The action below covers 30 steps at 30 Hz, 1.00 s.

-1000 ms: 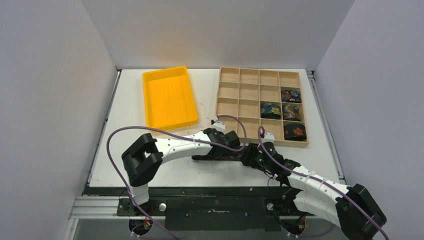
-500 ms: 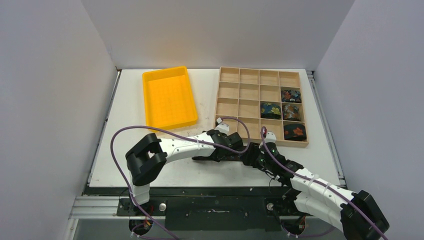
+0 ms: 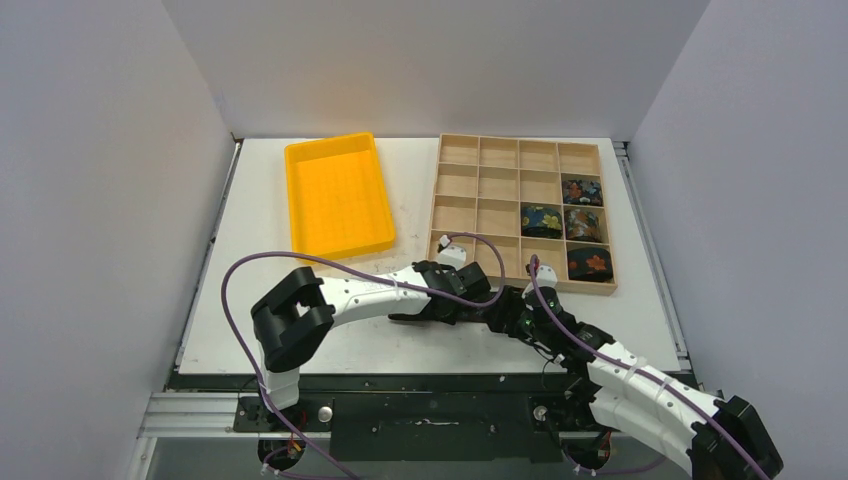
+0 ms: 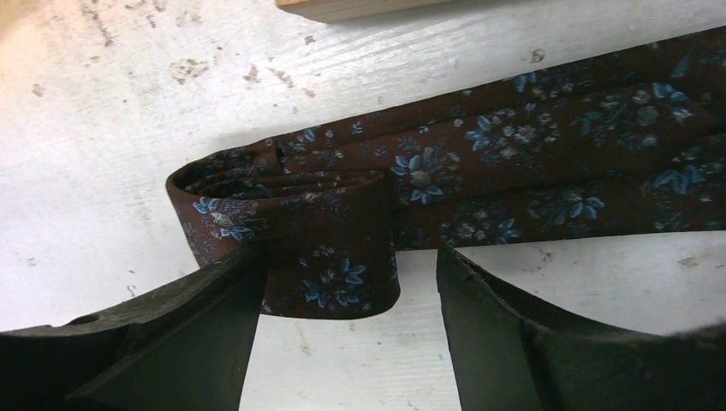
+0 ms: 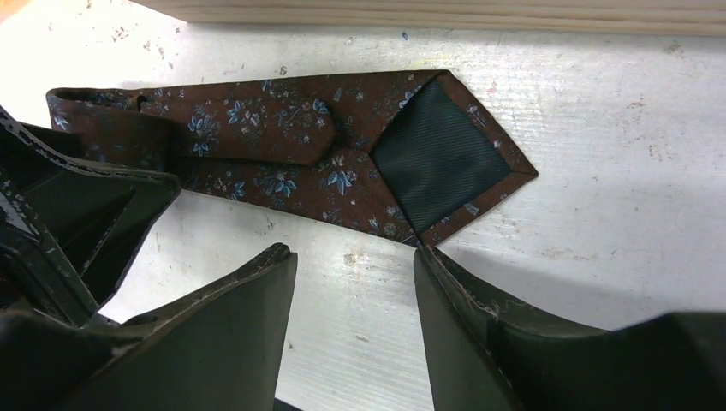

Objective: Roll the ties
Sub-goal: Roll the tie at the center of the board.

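Left wrist view looks down on a brown tie (image 4: 531, 163) with small blue flowers, lying flat on the white worktop (image 4: 103, 128) just in front of the wooden tray (image 3: 436, 195). Its doubled middle (image 4: 330, 248) is rolled into a loose, flat coil rather than a tight one. The left jaws are spread to either side of that coil. One finger sits right at the coil's edge and the other is apart from it, so nothing is pinched.

Right wrist view shows the other end of the same tie. The wide tip (image 5: 437, 158) lies with its dark lining facing up, and the right jaws hang spread just short of it, touching nothing.

From above, four ties are already coiled and sit in tray cells on the right side (image 3: 582, 190) (image 3: 541, 221) (image 3: 583, 223) (image 3: 590, 264).

By my reading, the rolling of this fifth tie is well under way. The next move probably calls for the left jaws to close on the rolled end and turn it over along the strip. The right jaws would need to hold the wide end down or taut, so the fabric neither slides on the worktop nor springs open.
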{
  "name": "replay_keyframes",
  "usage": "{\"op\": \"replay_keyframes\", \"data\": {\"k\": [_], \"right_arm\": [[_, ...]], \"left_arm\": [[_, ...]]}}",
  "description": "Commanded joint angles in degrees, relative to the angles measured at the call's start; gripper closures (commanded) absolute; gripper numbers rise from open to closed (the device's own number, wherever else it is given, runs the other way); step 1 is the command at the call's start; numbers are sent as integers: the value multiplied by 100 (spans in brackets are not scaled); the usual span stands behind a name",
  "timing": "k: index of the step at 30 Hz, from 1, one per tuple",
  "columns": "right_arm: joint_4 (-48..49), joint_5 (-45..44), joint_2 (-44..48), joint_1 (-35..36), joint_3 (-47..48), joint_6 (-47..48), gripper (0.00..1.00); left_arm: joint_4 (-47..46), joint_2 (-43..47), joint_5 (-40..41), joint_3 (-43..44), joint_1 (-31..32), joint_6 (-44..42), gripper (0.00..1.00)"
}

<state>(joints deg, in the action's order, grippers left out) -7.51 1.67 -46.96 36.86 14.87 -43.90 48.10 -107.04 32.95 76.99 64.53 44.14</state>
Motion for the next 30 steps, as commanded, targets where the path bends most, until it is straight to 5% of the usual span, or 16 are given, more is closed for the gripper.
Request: {"op": "replay_keyframes", "data": {"k": [1, 13, 26, 30], "right_arm": [[21, -141, 100, 40, 66, -57, 46], [-64, -51, 146, 40, 178, 10, 46], [80, 322, 158, 46, 810, 503, 39], [657, 857, -137, 115, 857, 212, 40]], "left_arm": [[-598, 190, -360, -34, 35, -111, 30], [-1612, 823, -514, -766, 12, -78, 29], [-2039, 3041, -478, -2044, -486, 29, 26], [-2842, 4212, -706, -3181, -1008, 82, 14]]}}
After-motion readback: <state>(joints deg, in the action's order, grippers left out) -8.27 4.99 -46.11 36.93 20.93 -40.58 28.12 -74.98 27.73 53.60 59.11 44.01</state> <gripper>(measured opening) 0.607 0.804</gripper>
